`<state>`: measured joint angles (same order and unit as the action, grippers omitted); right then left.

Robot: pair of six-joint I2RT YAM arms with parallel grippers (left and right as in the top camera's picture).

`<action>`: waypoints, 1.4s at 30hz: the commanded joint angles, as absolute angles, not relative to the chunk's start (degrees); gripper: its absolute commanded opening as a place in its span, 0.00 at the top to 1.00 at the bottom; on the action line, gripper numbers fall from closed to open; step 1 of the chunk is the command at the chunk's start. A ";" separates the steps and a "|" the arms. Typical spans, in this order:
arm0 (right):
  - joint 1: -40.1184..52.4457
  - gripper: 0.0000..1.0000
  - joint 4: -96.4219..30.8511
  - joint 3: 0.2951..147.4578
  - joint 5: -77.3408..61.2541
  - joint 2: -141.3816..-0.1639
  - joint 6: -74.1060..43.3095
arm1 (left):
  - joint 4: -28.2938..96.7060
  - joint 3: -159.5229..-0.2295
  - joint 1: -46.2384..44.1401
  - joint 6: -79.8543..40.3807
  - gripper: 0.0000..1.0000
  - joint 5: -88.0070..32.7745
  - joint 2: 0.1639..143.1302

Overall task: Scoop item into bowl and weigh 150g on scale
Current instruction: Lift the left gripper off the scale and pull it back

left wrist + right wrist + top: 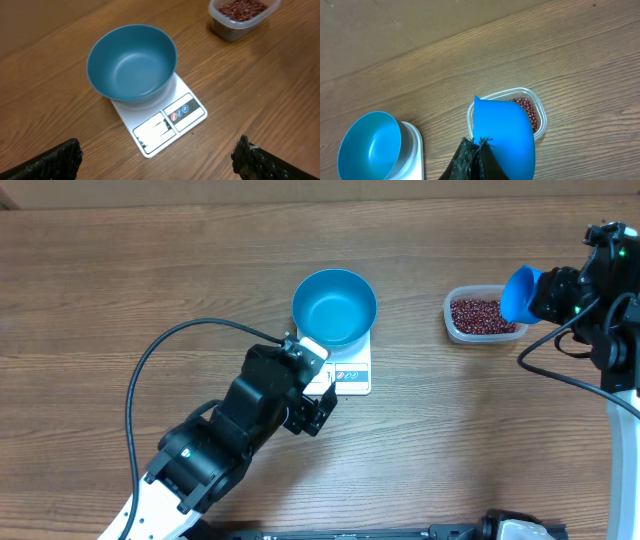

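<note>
You had one blue bowl (334,307) sitting on the one white scale (352,372) near the middle of the wooden table (120,270), the bowl overhanging the scale's back edge and leaving only the front strip with its labels in sight; the bowl's inside showed plain blue. The beans (476,314) lay in a single clear plastic tub (452,326) to the right of the scale and well apart from it. Your left gripper (156,164) hovered just in front of the scale with its jaws spread wide and nothing between them, and from overhead that arm covered the scale's front left corner. Your right gripper (477,159) was clamped tight on the handle of the one blue scoop (503,135), held above the tub so that it hid most of the beans in the wrist view; whether the scoop carried any beans could not be told. One black cable (150,365) looped over the table beside the left arm.
</note>
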<state>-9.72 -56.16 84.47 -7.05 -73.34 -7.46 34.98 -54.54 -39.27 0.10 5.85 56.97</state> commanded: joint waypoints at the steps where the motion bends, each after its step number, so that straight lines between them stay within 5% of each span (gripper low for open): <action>1: -9.89 0.96 -55.64 85.89 -6.46 -72.77 -7.40 | 36.10 -55.68 -38.89 -0.43 0.01 3.05 55.79; 20: -9.89 0.96 -55.66 85.89 -6.46 -72.77 -7.40 | 36.21 -55.66 -29.78 1.43 0.00 -4.38 52.40; 42: -9.87 0.96 -55.66 85.89 -6.46 -72.77 -7.40 | 36.45 -55.66 -29.54 1.52 0.01 -4.49 58.63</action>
<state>-9.72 -56.16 84.47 -7.03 -73.34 -7.46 36.47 -54.54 -29.93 0.40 -3.51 57.17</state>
